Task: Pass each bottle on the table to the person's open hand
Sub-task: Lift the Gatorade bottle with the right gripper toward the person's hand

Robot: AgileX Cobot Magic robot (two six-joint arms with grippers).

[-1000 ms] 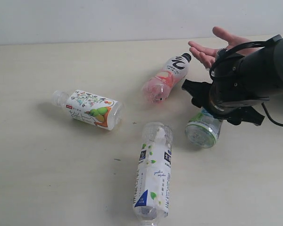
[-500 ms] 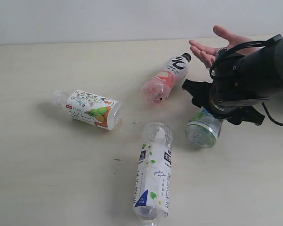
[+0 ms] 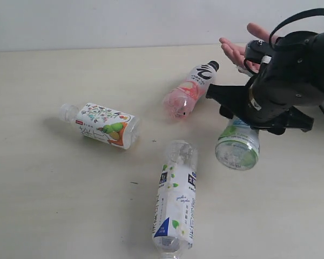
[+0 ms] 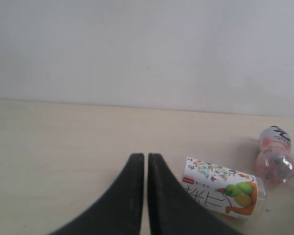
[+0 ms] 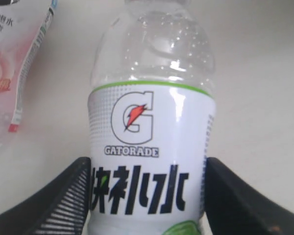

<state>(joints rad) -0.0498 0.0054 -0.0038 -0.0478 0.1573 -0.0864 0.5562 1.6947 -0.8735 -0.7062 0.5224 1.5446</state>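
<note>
Up and a little toward us has gone the right gripper (image 5: 147,164) since a moment ago, and the lime-green bottle (image 3: 237,144) clamped between its two fingers has tipped so its base faces us (whether it is quite clear of the table (image 3: 54,205), I cannot tell). Nearest, at six o'clock from the table's middle, the white leafy bottle (image 3: 176,202) lies lengthwise. The gripped bottle hangs at about three o'clock. At nine o'clock the fruit-and-flower bottle (image 3: 104,125) lies on its side, cap pointing away to the left. Further back, at one o'clock, the pink-peach bottle (image 3: 190,89) lies with its black cap toward the person's open hand (image 3: 243,48), which waits palm up at two o'clock, just behind the right arm. The left gripper (image 4: 143,166) has its fingers pressed together on nothing, well above the tabletop.
</note>
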